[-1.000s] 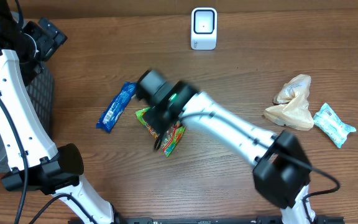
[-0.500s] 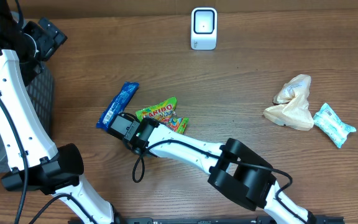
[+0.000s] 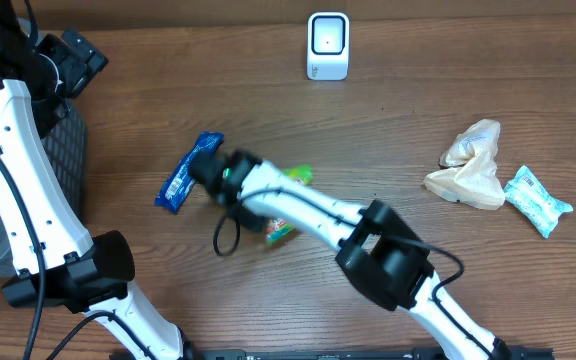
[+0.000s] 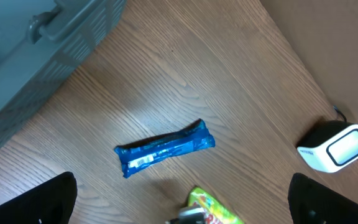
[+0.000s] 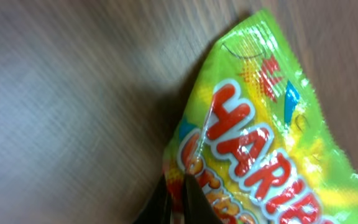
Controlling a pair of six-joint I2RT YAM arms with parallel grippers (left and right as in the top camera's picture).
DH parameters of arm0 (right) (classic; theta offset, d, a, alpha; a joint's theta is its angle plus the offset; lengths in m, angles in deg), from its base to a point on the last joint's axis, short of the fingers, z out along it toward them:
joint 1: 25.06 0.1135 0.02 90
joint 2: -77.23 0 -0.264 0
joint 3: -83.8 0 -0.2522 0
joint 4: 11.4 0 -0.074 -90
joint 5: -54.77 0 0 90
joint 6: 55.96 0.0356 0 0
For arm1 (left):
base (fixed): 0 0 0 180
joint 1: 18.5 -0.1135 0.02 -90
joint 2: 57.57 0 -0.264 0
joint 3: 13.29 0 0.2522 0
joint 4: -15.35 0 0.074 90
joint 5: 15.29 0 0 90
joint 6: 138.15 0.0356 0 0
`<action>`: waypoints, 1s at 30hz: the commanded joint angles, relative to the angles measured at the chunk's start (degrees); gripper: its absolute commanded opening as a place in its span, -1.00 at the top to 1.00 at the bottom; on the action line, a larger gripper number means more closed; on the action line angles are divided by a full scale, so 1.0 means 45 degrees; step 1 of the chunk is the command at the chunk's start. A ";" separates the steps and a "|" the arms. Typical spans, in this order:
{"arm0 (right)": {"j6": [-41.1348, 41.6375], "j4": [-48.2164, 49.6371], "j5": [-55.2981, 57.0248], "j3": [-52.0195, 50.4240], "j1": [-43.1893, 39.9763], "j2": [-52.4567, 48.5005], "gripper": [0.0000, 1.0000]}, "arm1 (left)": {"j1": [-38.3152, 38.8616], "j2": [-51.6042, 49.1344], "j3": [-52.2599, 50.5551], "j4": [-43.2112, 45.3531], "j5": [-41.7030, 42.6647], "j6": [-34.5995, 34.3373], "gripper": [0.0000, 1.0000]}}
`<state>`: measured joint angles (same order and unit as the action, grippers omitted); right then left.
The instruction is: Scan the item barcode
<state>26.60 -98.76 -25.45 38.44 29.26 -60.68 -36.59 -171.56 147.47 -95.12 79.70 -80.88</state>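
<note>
Clamping is being done by the right pincer (image 5: 182,202), whose two dark fingertips are being pressed together on the edge of the Haribo bag (image 5: 260,124), as the right wrist view is showing. From overhead, the bag (image 3: 296,174) is being kept left of the bench's middle, mostly covered by the right arm (image 3: 318,210), which is reaching in from the near edge; whether it is being lifted off the wood or is lying on it cannot be told. The blue wrapper (image 3: 188,170) is being left flat just beside the right pincer (image 3: 213,172), on the side towards the left edge. The scanner (image 3: 328,45) is being stood near the far edge, well apart from the bag, its window facing up. The left pincer (image 4: 182,205) is being held with its fingers (image 4: 36,202) wide apart and gripping nothing, looking down on the wrapper and the bag. A grey basket (image 3: 68,150) is sitting at the left edge. Towards the right edge, a crumpled beige bag (image 3: 473,165) is lying just beside a teal-and-white packet (image 3: 538,200).
</note>
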 commanded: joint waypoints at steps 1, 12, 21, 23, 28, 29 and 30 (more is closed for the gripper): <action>0.0369 -0.1797 -0.5969 0.3147 -0.1797 0.0238 0.93 | 0.0049 0.0355 0.0126 -0.0019 0.0029 -0.0112 -0.99; -0.0505 -0.3186 -1.8287 0.2278 -0.7159 0.0209 0.93 | 0.0049 0.0355 0.0126 -0.0019 0.0029 -0.0112 -1.00; -0.0699 -0.0063 -2.1978 -0.2720 -0.7431 0.0209 0.93 | 0.0049 0.0355 0.0126 -0.0019 0.0029 -0.0112 -1.00; -0.0675 0.0325 -2.0764 -0.2730 -0.7524 0.0209 0.93 | 0.0049 0.0355 0.0126 -0.0019 0.0029 -0.0112 -1.00; 0.1865 0.1413 -1.5033 -0.2735 -0.8053 0.0209 0.93 | 0.0049 0.0355 0.0126 -0.0019 0.0029 -0.0112 -1.00; 0.2361 0.1588 -1.4056 -0.2735 -0.8155 0.0209 0.93 | 0.0049 0.0355 0.0126 -0.0019 0.0029 -0.0112 -1.00; 0.2759 0.1749 -1.3143 -0.2735 -0.8233 0.0209 0.93 | 0.0049 0.0355 0.0126 -0.0019 0.0029 -0.0112 -1.00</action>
<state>30.86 -92.32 -101.67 25.87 -5.95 -60.94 -36.59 -171.56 147.47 -95.10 79.66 -80.88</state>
